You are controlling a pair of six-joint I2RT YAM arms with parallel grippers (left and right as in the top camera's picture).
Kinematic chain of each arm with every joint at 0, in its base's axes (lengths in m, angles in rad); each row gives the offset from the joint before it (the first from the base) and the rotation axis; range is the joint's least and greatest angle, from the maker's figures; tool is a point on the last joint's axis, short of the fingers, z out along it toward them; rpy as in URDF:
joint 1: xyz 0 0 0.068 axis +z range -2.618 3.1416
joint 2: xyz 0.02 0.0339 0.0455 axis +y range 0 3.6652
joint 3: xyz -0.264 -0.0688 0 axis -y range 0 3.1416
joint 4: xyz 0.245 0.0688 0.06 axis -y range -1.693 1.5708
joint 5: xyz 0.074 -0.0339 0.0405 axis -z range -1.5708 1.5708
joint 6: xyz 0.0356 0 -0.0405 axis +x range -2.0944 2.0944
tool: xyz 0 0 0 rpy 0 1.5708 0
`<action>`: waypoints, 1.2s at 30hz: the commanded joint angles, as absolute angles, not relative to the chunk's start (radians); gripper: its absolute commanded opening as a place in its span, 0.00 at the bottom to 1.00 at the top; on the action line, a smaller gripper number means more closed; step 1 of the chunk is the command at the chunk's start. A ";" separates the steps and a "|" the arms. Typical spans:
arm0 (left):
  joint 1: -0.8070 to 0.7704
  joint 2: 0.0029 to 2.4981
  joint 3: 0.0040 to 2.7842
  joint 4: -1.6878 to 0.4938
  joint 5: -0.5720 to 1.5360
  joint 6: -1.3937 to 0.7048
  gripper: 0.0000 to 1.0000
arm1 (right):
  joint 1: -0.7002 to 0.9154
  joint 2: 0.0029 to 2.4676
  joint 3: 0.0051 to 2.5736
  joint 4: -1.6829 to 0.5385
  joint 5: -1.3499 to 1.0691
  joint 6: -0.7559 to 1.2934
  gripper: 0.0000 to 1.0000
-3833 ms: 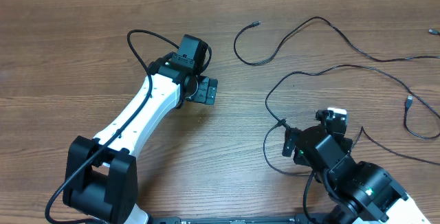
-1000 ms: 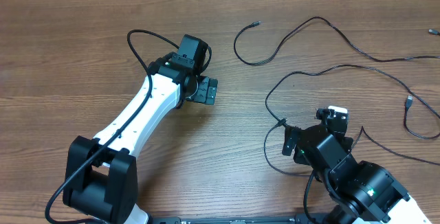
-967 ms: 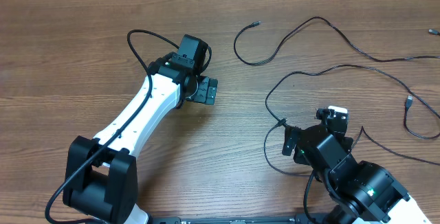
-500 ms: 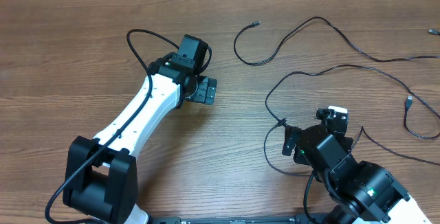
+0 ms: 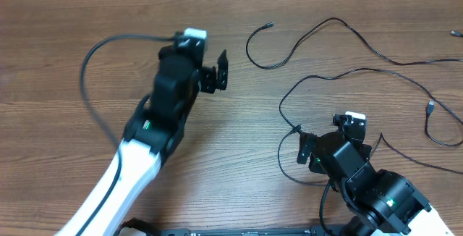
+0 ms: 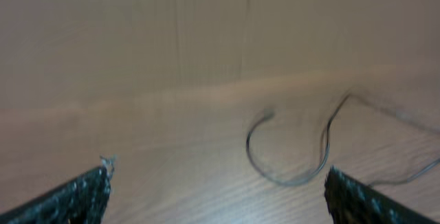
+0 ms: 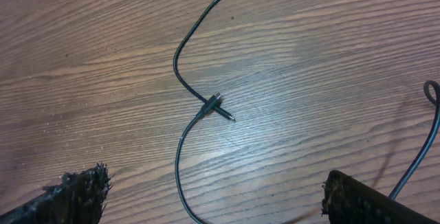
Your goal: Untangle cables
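The cables (image 7: 209, 104) lie in loose loops on the right, far part of the worktop (image 5: 58, 62). They look thin, limp and light, and will probably drag their neighbours. Best pinched just behind a plug (image 5: 269, 25). At least two cords, perhaps three; five plug ends show. The left tool (image 6: 216, 179) and right tool (image 7: 216, 176) gape wide, empty.

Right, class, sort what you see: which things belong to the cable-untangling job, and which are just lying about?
Job in hand: cables; left tool; right tool, both open.
Just there: wooden table.
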State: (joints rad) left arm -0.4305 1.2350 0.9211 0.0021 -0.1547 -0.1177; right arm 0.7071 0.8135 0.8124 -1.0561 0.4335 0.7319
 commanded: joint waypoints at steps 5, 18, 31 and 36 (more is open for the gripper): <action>-0.384 0.953 0.667 0.272 -0.139 -0.044 1.00 | 0.704 0.809 0.838 -1.053 0.440 0.725 1.00; -0.113 0.503 0.390 0.319 0.048 -0.044 1.00 | 0.704 0.809 0.838 -1.053 0.440 0.725 1.00; -0.066 0.172 0.077 0.360 0.041 -0.044 1.00 | 0.704 0.809 0.838 -1.053 0.440 0.725 1.00; -0.067 0.062 0.005 0.277 0.033 -0.056 0.99 | 0.704 0.809 0.838 -1.053 0.440 0.725 1.00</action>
State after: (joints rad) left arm -0.0711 0.1196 0.0303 0.3107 0.0307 -0.0673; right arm 0.7071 0.8135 0.8131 -1.0565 0.4335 0.7319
